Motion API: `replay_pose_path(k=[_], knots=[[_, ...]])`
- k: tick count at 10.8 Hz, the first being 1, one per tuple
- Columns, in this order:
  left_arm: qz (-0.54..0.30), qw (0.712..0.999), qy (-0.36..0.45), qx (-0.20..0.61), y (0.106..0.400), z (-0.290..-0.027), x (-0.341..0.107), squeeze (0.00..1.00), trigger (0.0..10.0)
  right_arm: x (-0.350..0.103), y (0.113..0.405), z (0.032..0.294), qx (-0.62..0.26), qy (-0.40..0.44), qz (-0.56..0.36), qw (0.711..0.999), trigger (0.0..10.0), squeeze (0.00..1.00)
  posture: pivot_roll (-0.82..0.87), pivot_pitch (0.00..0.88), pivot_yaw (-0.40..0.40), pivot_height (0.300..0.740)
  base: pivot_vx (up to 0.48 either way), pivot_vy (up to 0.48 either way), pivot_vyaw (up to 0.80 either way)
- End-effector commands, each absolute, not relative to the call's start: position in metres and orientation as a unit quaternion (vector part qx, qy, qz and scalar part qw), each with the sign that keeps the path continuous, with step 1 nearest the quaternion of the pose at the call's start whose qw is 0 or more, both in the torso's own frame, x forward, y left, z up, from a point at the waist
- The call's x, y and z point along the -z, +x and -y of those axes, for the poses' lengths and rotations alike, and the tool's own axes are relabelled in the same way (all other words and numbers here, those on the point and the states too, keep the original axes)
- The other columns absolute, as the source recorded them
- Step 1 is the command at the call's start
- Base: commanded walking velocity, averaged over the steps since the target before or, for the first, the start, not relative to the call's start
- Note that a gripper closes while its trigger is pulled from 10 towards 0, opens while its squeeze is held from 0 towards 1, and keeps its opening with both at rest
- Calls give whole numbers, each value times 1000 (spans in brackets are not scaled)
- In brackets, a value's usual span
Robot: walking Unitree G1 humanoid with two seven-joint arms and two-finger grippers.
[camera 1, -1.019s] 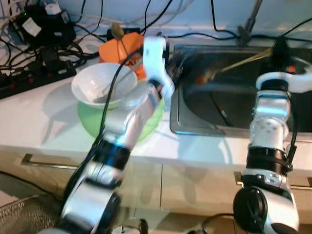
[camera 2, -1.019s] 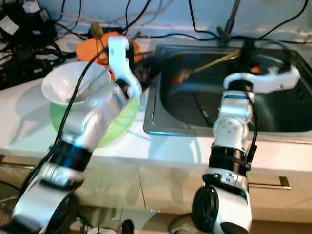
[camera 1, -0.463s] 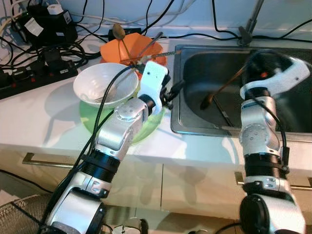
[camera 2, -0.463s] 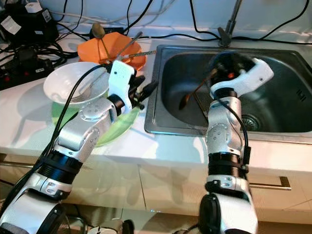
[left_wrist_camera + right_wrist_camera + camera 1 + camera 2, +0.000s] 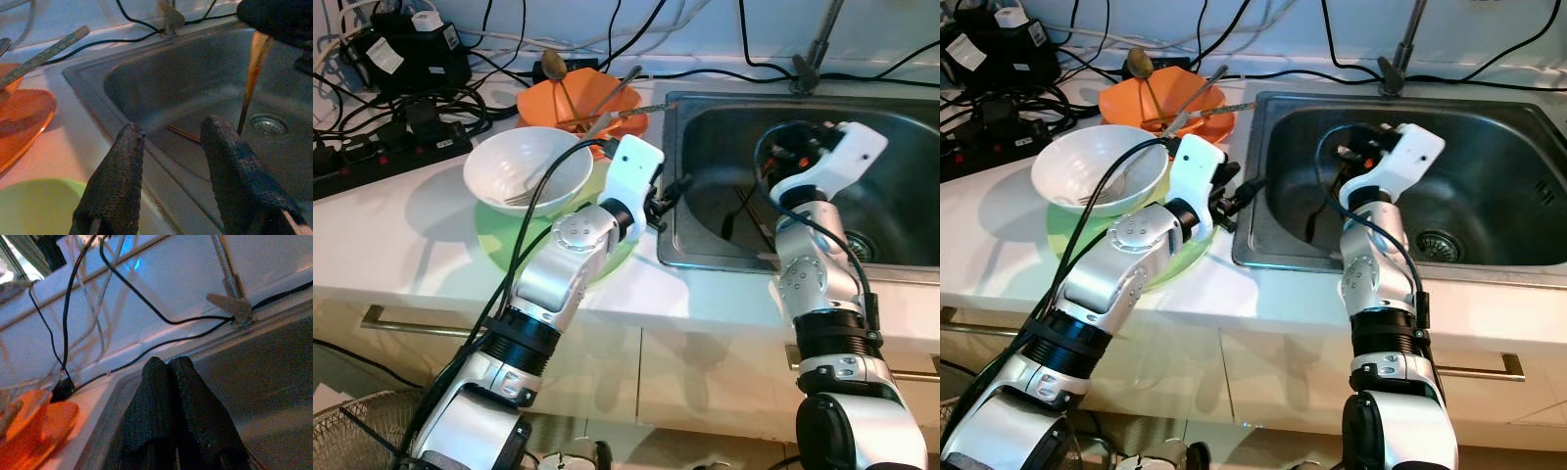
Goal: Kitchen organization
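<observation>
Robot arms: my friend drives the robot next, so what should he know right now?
Right gripper is shut on a wooden spoon that hangs down into the sink.
Left gripper is open and holds nothing, at the sink's edge, beside the green plate.
The white bowl with a fork sits on that plate; the orange bowl behind holds more utensils.
Left: put the spoon away.

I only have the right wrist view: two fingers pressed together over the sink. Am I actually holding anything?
Observer: Yes. The right gripper pinches a long brown spoon that hangs down into the sink.
Operator: Anything lying under it?
Observer: A thin stick lies on the sink floor near the spoon's lower end.
Operator: Where's the left gripper?
Observer: The left gripper is open and empty, at the sink's left rim, beside the green plate.
</observation>
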State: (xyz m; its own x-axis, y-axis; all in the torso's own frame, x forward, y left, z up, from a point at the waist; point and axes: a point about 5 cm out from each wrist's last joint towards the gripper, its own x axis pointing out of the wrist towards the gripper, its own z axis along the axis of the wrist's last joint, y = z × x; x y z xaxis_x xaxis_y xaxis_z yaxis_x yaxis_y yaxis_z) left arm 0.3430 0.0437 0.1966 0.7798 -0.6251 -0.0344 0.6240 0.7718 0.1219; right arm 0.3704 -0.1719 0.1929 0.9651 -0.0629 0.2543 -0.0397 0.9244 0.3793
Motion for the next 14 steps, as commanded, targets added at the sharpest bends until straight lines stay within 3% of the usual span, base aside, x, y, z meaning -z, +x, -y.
replay_pose_path(k=[1, 6, 7, 8, 9, 11, 12, 14], knots=[[-3, 936, 78, 343, 339, -40, -194, 0, 10000, -188, 372, 164, -6, 171, 118, 978, 10000, 0, 19, 14, 52, 740, 0, 0, 0], [-8, 935, 82, 346, 339, -39, -194, 0, 10000, -174, 375, 151, -29, 131, 77, 988, 10000, 0, 29, 30, 46, 740, 0, 0, 0], [-14, 931, 85, 354, 337, -39, -192, 0, 10000, -172, 375, 147, -35, 129, 69, 989, 10000, 408, 35, 41, 44, 740, 0, 0, 0], [-16, 930, 88, 357, 337, -38, -191, 0, 10000, -170, 375, 145, -37, 129, 64, 989, 10000, 949, 35, 41, 44, 740, 0, 0, 0], [-17, 929, 88, 358, 336, -38, -191, 0, 10000, -169, 375, 144, -39, 128, 62, 989, 10000, 1000, 38, 48, 44, 740, 0, 0, 0], [-13, 931, 84, 354, 337, -38, -191, 0, 10000, -170, 375, 142, -41, 117, 69, 990, 10000, 957, 36, 57, 43, 740, 0, 0, 0], [6, 940, 75, 332, 341, -42, -191, 0, 10000, -176, 373, 139, -41, 95, 92, 990, 10000, 0, 33, 60, 43, 740, 0, 0, 0], [37, 952, 63, 299, 344, -51, -188, 0, 10000, -189, 365, 134, -46, 63, 151, 986, 10000, 0, 32, 65, 40, 740, 0, 0, 0]])
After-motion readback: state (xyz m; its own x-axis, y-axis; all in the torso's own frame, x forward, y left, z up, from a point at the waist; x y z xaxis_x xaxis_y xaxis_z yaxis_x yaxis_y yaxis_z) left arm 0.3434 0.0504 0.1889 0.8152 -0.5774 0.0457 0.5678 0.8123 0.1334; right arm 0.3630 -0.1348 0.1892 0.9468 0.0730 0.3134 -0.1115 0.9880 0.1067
